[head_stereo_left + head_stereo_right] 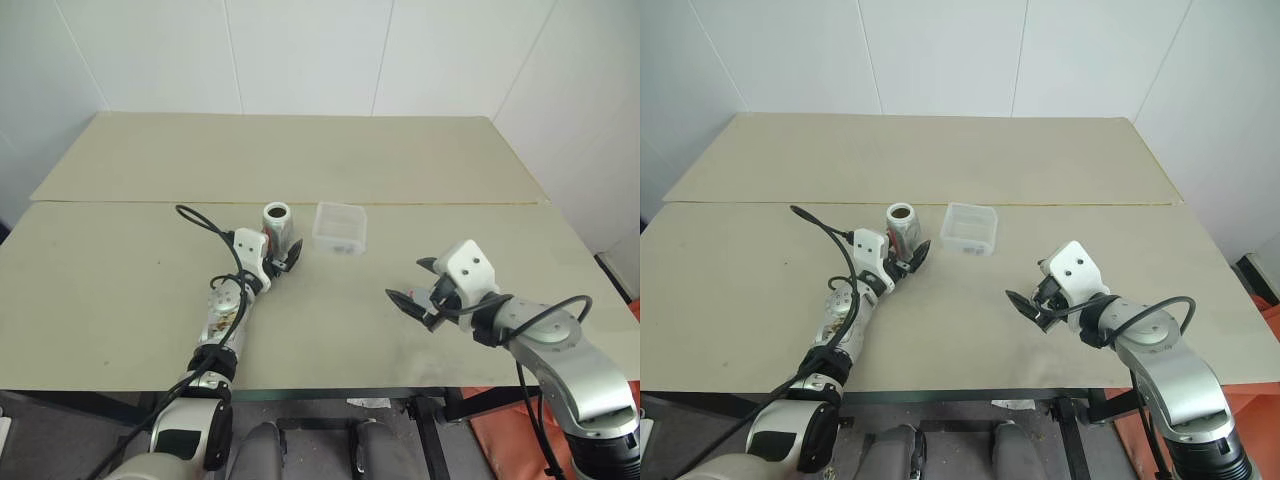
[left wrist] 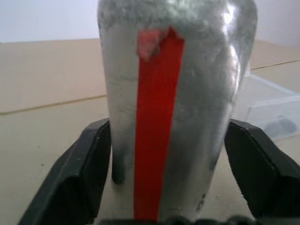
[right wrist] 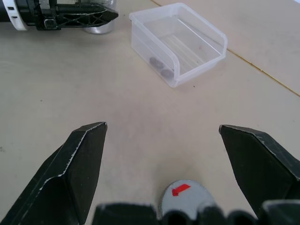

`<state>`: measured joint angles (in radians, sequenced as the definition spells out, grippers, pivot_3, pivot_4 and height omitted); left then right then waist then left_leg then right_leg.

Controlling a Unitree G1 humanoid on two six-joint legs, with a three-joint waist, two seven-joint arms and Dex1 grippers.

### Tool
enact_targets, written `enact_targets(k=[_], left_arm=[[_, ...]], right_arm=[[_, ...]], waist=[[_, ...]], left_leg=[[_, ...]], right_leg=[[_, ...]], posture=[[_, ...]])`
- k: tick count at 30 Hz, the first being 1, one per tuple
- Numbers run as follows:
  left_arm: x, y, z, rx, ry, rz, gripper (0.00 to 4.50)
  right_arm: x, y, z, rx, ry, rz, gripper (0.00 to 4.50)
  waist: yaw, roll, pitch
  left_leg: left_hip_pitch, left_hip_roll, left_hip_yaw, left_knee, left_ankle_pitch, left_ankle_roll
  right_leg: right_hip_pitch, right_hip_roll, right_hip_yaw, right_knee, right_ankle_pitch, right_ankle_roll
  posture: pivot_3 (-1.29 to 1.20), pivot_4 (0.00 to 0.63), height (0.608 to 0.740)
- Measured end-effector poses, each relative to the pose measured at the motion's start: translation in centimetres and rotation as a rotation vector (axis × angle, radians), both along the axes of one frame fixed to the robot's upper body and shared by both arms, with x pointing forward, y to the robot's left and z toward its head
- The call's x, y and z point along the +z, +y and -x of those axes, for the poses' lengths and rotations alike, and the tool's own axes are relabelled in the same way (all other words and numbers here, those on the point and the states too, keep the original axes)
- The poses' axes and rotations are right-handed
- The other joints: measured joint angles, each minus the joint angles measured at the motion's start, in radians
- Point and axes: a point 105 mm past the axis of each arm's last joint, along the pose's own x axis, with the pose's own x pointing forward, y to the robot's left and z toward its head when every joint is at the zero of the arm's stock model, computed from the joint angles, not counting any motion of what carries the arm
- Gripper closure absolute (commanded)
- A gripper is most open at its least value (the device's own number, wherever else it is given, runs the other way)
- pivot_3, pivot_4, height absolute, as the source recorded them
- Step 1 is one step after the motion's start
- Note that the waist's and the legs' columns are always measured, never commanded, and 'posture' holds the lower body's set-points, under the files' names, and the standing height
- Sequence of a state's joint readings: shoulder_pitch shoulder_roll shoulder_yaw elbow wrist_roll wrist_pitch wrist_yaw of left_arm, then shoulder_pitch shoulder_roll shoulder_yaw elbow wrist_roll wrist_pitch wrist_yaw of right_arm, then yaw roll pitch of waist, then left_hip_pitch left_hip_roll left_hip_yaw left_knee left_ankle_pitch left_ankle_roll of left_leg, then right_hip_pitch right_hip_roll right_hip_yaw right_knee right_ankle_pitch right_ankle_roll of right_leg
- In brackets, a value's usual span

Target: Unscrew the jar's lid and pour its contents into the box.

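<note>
Your jar (image 1: 277, 226) stands upright on the table (image 1: 120, 280), mouth open and dark, with its long axis vertical and the left gripper (image 1: 284, 257) around its lower body. In the left wrist view both black fingers (image 2: 70, 178) stand off the silvery wall with a gap on each side, so read that gripper as spread wide and not clamping; the jar looks to be resting on its own base rather than carried.

The box (image 1: 340, 227) sits just beside the jar, on the side toward your right arm, and a few small dark pieces already lie in it. That suggests the pour is done and the jar is set down.

The right gripper (image 1: 420, 290) hangs over the table well apart from both, fingers wide and holding nothing. The lid (image 3: 183, 197) lies flat on the table right below it, between and under its fingers in the right wrist view, grey with a red mark on top.

So the left arm is the one at the jar, and the right arm is the nearer to the lid. If you back the left gripper off, draw it straight away from the jar so neither finger tips it toward the box
</note>
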<state>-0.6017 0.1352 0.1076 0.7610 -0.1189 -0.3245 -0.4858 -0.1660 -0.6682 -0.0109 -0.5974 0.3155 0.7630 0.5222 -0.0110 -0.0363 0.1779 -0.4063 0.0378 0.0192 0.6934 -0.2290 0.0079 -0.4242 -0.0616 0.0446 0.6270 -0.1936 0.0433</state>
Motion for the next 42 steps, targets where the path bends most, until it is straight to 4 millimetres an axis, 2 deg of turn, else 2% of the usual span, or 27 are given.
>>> enact_targets(k=[6,12,16,20,22,25,27,29,34,36,42], left_arm=[[1.0,0.7,1.8,0.015,-0.042,-0.058,0.05],[1.0,2.8,4.7,0.053,0.013,-0.119,0.05],[1.3,4.2,7.3,0.064,0.038,-0.185,0.05],[1.5,6.5,10.2,0.053,0.085,-0.247,0.05],[2.0,7.3,12.0,-0.02,0.1,-0.267,0.05],[3.8,8.7,15.1,-0.213,0.117,-0.267,0.05],[6.1,10.2,16.7,-0.328,0.115,-0.296,0.05],[8.3,11.1,17.6,-0.39,0.096,-0.334,0.05],[12.7,11.6,19.2,-0.528,0.053,-0.343,0.05],[13.1,11.7,19.7,-0.554,0.06,-0.32,0.05],[12.4,11.7,20.3,-0.567,0.128,-0.254,0.05]], right_arm=[[0.0,-0.2,-0.1,-0.005,-0.006,0.02,0.0],[0.1,0.1,-0.1,0.022,-0.006,0.022,0.0],[0.1,0.1,-0.3,0.035,-0.002,0.024,0.0],[0.0,-0.3,-0.4,0.05,0.005,0.044,0.0],[0.1,-0.7,-0.3,0.066,0.006,0.058,0.0],[0.8,-1.6,0.2,0.129,0.005,0.061,0.0],[1.8,-2.5,1.3,0.219,-0.008,0.052,0.0],[2.8,-3.1,2.2,0.293,-0.028,0.045,0.0],[5.0,-5.3,3.8,0.412,-0.059,0.052,0.0],[5.4,-6.0,4.3,0.426,-0.06,0.046,0.0],[5.4,-7.1,5.3,0.426,-0.055,0.045,0.0]], waist=[[-0.005,0.0,0.0],[-0.004,0.0,0.0],[-0.005,0.0,0.0],[-0.006,0.001,0.0],[-0.006,0.001,0.0],[-0.002,0.0,0.0],[0.005,0.0,0.0],[0.006,0.001,0.0],[0.0,0.001,0.0],[-0.001,0.001,0.0],[-0.004,0.001,0.0]], left_leg=[[0.0,0.001,0.0,-0.001,0.0,0.0],[0.001,0.003,0.001,-0.001,0.0,0.0],[0.001,0.005,0.002,-0.001,0.0,0.0],[0.002,0.007,0.004,-0.003,0.0,0.0],[0.002,0.008,0.005,-0.004,0.0,0.0],[0.0,0.009,0.007,-0.007,0.0,0.0],[-0.001,0.009,0.007,-0.009,0.0,0.0],[0.001,0.009,0.009,-0.011,0.0,0.0],[0.001,0.01,0.011,-0.014,0.0,0.0],[0.002,0.01,0.011,-0.015,0.0,0.0],[0.002,0.011,0.011,-0.016,0.0,0.0]], right_leg=[[0.0,0.0,0.0,0.0,0.0,0.0],[-0.001,0.002,0.0,0.0,-0.001,0.002],[-0.001,0.002,0.0,0.0,-0.002,0.0],[-0.002,0.002,0.0,0.0,-0.007,-0.007],[-0.004,0.003,-0.001,0.0,-0.008,-0.009],[-0.008,0.002,-0.001,0.0,-0.009,-0.011],[-0.011,0.002,-0.002,0.0,-0.01,-0.013],[-0.01,0.002,-0.001,0.0,-0.011,-0.013],[-0.011,0.003,-0.001,-0.001,-0.011,-0.013],[-0.012,0.003,-0.001,-0.001,-0.012,-0.013],[-0.013,0.005,0.0,0.0,-0.012,-0.014]], posture=[[0.0,0.15,0.74],[0.0,0.15,0.74],[0.0,0.15,0.74],[0.0,0.15,0.74],[0.0,0.15,0.74],[0.0,0.15,0.74],[0.0,0.15,0.74],[0.0,0.15,0.74],[0.0,0.15,0.74],[0.0,0.15,0.74],[0.0,0.15,0.74]])
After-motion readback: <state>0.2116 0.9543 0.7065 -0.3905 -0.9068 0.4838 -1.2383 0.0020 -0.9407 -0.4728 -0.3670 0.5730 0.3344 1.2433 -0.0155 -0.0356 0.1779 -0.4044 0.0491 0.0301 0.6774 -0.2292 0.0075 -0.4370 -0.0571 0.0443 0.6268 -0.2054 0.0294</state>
